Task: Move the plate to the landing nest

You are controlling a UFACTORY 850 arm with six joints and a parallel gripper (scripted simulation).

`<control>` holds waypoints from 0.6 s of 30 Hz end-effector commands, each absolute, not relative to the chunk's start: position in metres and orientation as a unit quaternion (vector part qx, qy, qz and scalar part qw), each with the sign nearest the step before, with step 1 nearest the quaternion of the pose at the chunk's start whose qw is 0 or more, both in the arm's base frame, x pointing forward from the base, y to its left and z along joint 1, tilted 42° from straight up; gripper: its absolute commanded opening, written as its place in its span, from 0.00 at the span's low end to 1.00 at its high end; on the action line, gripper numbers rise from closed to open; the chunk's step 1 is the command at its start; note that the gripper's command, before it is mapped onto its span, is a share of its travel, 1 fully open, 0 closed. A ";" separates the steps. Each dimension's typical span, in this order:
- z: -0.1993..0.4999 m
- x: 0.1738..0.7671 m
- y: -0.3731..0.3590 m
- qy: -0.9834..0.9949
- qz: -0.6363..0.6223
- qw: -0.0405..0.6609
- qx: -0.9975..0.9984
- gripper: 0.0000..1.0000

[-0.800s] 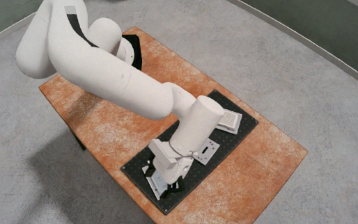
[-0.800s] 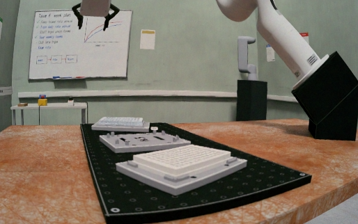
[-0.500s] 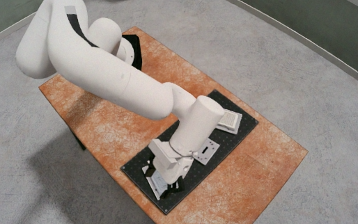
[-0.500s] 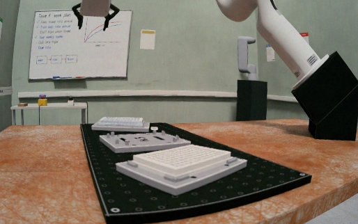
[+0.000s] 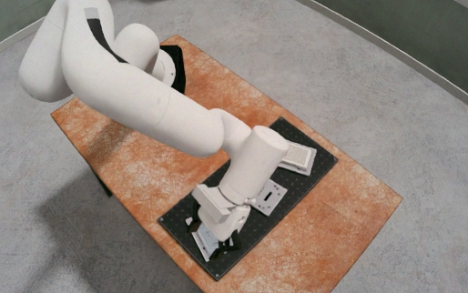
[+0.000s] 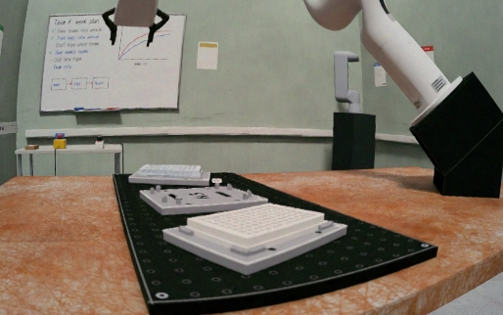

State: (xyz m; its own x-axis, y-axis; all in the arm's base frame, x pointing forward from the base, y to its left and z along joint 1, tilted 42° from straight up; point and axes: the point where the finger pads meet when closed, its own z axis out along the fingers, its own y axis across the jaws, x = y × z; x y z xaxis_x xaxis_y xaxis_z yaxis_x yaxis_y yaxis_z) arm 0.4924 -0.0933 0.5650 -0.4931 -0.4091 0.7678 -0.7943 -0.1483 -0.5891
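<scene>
Three grey nests lie in a row on the black deck. The near nest holds a white well plate (image 6: 256, 226), which also shows in the overhead view (image 5: 205, 241). The middle nest (image 6: 203, 198) is empty and shows in the overhead view (image 5: 270, 197). The far nest holds a second white plate (image 6: 168, 172), seen in the overhead view (image 5: 298, 156). I cannot read the plate labels or nest signs. My gripper (image 6: 133, 30) is open and empty. It hangs high over the far plate, far from it, and shows in the overhead view (image 5: 213, 233).
The arm's black base block (image 6: 465, 142) stands at the far right of the orange table. My arm's forearm (image 5: 182, 118) crosses over the table and hides part of the deck in the overhead view. The deck reaches near the table's front edge.
</scene>
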 end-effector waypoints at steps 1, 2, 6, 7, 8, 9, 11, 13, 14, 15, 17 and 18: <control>0.547 0.497 -0.102 -0.599 0.580 0.174 0.524 1.00; 0.543 0.498 -0.104 -0.590 0.576 0.178 0.537 1.00; 0.535 0.499 -0.108 -0.581 0.573 0.181 0.549 1.00; 0.530 0.500 -0.110 -0.571 0.570 0.184 0.561 1.00; 0.525 0.500 -0.111 -0.562 0.566 0.187 0.574 1.00; 0.525 0.500 -0.111 -0.562 0.566 0.187 0.574 1.00; 0.521 0.501 -0.113 -0.552 0.562 0.190 0.586 1.00; 0.511 0.501 -0.116 -0.542 0.558 0.193 0.598 1.00; 0.511 0.501 -0.116 -0.542 0.558 0.193 0.598 1.00; 0.511 0.501 -0.116 -0.542 0.558 0.193 0.598 1.00; 0.502 0.501 -0.119 -0.521 0.549 0.199 0.622 1.00; 0.497 0.501 -0.121 -0.511 0.545 0.201 0.634 1.00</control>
State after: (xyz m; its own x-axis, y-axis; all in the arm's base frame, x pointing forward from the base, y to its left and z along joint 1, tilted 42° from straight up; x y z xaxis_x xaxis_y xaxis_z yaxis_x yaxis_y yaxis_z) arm 0.5000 -0.1147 0.5138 -0.2207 -0.4312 0.8749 -0.8641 -0.3297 -0.3804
